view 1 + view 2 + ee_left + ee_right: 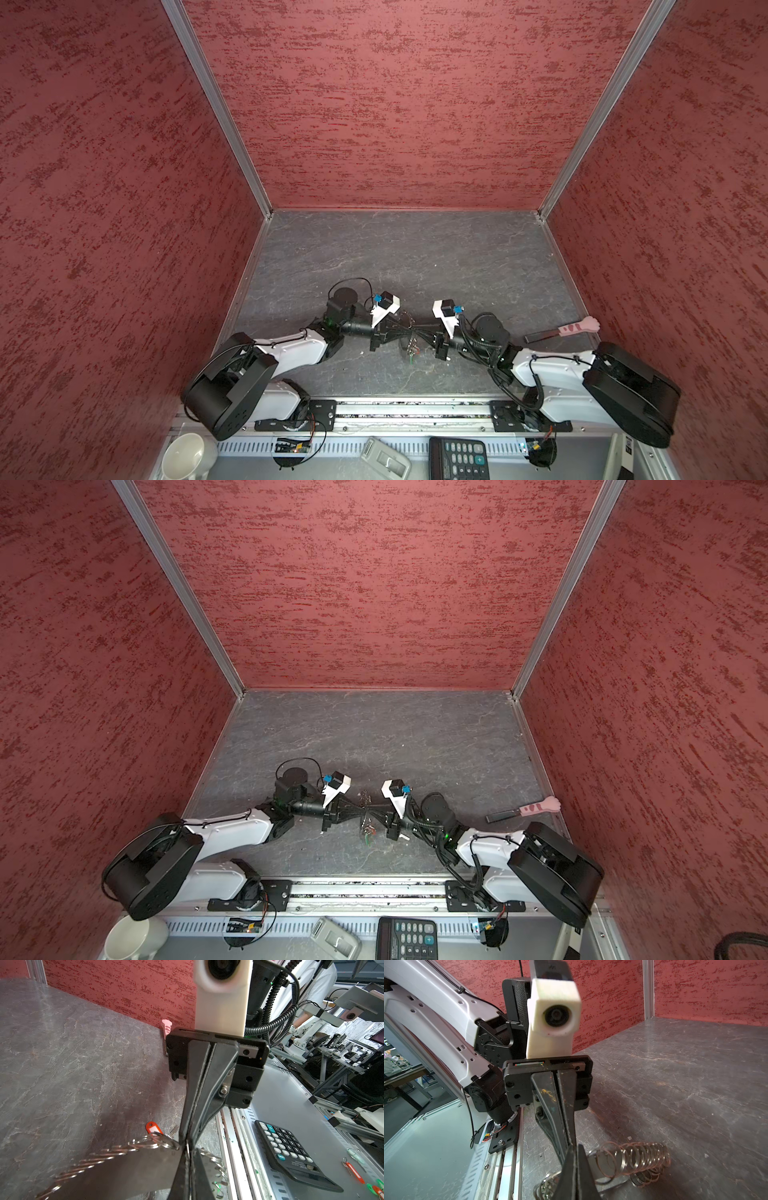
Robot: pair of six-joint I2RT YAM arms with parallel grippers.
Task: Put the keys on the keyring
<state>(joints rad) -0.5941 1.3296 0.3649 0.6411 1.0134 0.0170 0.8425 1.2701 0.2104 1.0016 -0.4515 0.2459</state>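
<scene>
Where your arms meet at mid-table (395, 257), your left pincer (405, 331) has its jaws together, clamped on the keyring (124, 1169). The keys (153, 1128), red tag showing, sit just beside its chain; you cannot tell whether they are threaded on. Your right pincer (417, 331) meets the left one tip to tip, its jaws together on the same keyring. Open table runs to the back wall (395, 104). The front rail (415, 409) is near, and the pink tool (577, 326) lies by the right wall (685, 208).

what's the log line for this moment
left gripper: shut on keyring | right gripper: shut on keyring | red-tag key: by rings, attachment unclear
</scene>
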